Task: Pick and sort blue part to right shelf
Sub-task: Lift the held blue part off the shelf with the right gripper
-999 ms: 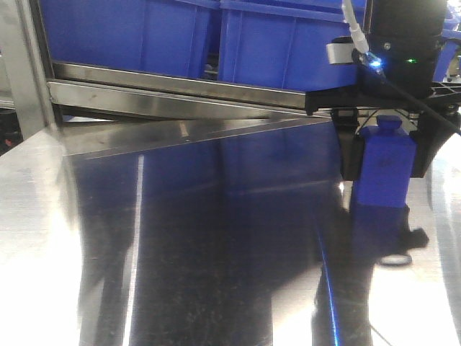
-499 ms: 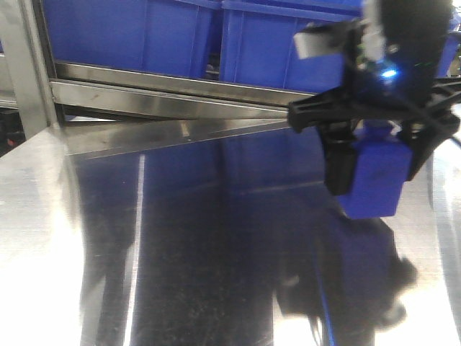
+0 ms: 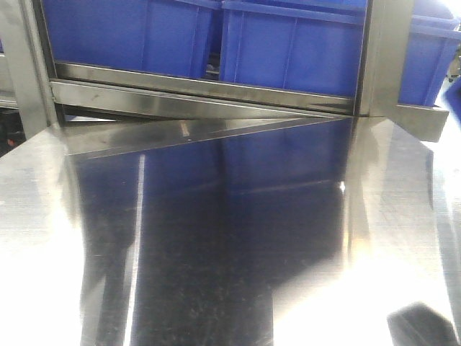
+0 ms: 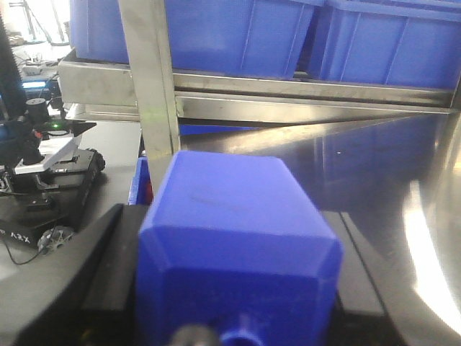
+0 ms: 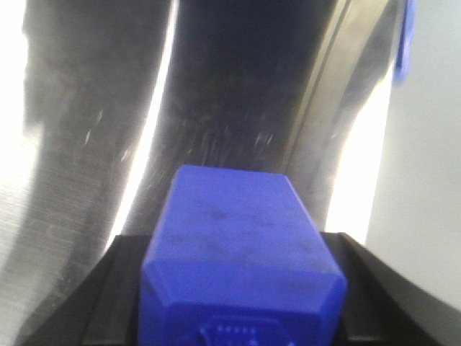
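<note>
Right gripper (image 5: pixel 232 249): clamped on the blue part (image 5: pixel 234 216), with a black finger (image 5: pixel 119 267) flanking each side. The part is held over the steel bench (image 5: pixel 216 94); the view is blurred.

Left gripper (image 4: pixel 234 249): clamped on a second blue part (image 4: pixel 230 209), knob end toward the wrist camera. It faces the left end of the rack and its blue tubs (image 4: pixel 216 32).

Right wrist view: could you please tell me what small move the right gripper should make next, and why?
Probably swing toward the right shelf: the right gripper is shut on the blue part, and its camera faces the steel table rather than the blue tubs.
</note>
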You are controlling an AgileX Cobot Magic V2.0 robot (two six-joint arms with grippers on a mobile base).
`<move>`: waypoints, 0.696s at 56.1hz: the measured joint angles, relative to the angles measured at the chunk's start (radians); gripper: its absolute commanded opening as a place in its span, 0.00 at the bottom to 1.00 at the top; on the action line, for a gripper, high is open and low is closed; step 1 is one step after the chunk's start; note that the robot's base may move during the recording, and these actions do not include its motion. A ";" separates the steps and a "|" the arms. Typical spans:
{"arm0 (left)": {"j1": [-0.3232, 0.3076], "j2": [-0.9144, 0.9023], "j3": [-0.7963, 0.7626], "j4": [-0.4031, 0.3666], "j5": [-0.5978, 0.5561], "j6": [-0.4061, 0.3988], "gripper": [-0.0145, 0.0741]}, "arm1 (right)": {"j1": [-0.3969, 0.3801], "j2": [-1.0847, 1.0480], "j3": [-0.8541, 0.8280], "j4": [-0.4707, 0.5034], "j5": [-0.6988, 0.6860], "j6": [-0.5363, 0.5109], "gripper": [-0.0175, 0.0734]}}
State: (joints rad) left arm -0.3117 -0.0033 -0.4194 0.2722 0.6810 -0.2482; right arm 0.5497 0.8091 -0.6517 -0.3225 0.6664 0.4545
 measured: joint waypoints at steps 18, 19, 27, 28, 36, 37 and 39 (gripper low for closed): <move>0.000 0.000 0.000 0.000 0.014 0.000 0.54 | 0.000 -0.594 0.216 -0.070 -0.004 0.000 0.33; 0.000 0.000 0.000 0.000 0.014 0.000 0.54 | 0.000 -0.613 0.220 -0.072 -0.002 0.000 0.33; 0.000 0.000 0.000 0.000 0.017 0.000 0.54 | 0.000 -0.747 0.239 -0.088 0.000 0.000 0.33; 0.000 0.000 0.000 0.000 0.019 0.000 0.54 | 0.000 -0.755 0.239 -0.094 0.000 0.000 0.33; 0.000 0.000 0.000 0.000 0.021 0.000 0.54 | 0.000 -0.769 0.239 -0.114 -0.009 0.000 0.33; 0.000 0.000 0.000 0.000 0.021 0.000 0.54 | 0.000 -0.769 0.240 -0.114 -0.010 0.000 0.33; 0.000 0.000 0.000 0.000 0.021 0.000 0.54 | 0.000 -0.769 0.240 -0.119 -0.011 0.000 0.33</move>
State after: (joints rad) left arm -0.3117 -0.0033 -0.4194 0.2722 0.7025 -0.2482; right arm 0.5497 0.0399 -0.4121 -0.4414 0.6551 0.4545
